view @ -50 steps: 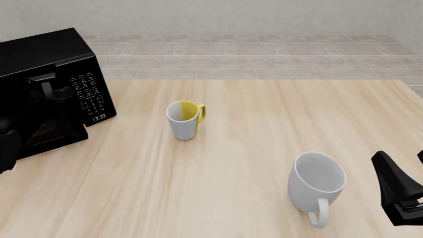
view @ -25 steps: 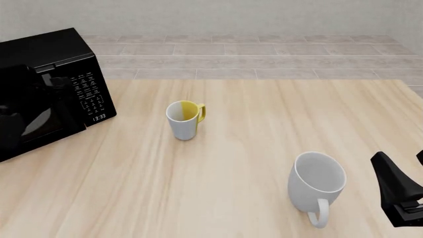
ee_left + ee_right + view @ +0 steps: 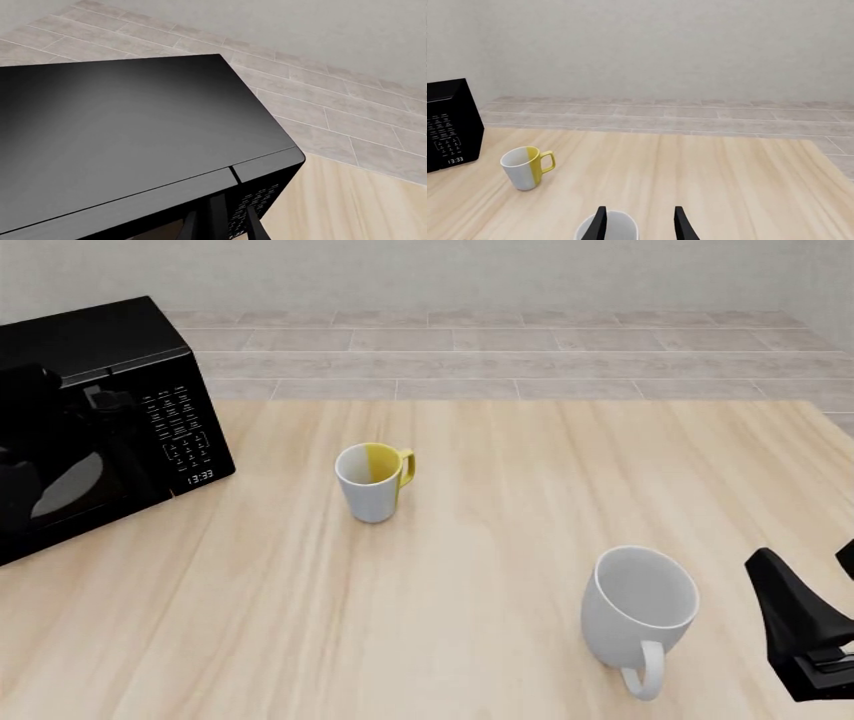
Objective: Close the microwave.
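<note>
While microwave point(image 3: 94, 410) door sits shut | mugs point(image 3: 371, 483) empty | both tools point(image 3: 638, 223) spread

The glossy black box microwave point(image 3: 94, 420) runs off the front view's left edge. The right gripper point(image 3: 817, 635) is clipped at the right edge. Keypad markings are too small to read.

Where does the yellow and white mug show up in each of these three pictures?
Front view: the yellow and white mug stands mid-table, right of the microwave.
Right wrist view: the mug stands near the microwave's keypad edge.
Left wrist view: not in it; the microwave's top and part of its front show.
Shared landmark: the microwave.
</note>
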Robot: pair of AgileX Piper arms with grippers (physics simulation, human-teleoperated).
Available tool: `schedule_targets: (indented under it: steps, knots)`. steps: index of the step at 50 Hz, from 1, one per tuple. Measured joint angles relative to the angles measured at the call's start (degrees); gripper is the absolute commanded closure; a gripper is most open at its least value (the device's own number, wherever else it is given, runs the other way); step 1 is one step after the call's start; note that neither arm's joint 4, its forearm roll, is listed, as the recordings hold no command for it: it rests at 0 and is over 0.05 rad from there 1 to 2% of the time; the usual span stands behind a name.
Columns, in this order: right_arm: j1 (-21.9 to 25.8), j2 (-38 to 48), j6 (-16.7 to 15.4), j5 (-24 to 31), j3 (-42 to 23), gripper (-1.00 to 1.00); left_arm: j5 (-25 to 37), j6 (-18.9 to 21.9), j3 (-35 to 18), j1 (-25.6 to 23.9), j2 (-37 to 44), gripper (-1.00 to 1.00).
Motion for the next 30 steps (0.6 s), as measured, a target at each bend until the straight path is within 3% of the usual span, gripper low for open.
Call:
schedule_targets:
  steps: [7, 14, 30]
  knots:
    - [0.1, 0.5, 0.1, -0.3, 0.0, -1.0, -0.7, 0.2, 0.3, -0.2, 0.0, -1.0]
    - [0.1, 0.9, 0.1, -0.5, 0.0, -1.0, -2.1, 3.5, 3.2, -0.4, -2.7, -1.0]
    - [-0.1, 0.7, 0.3, -0.2, 0.0, -1.0, -2.0, 9.2, 18.8, -3.5, -24.6, -1.0]
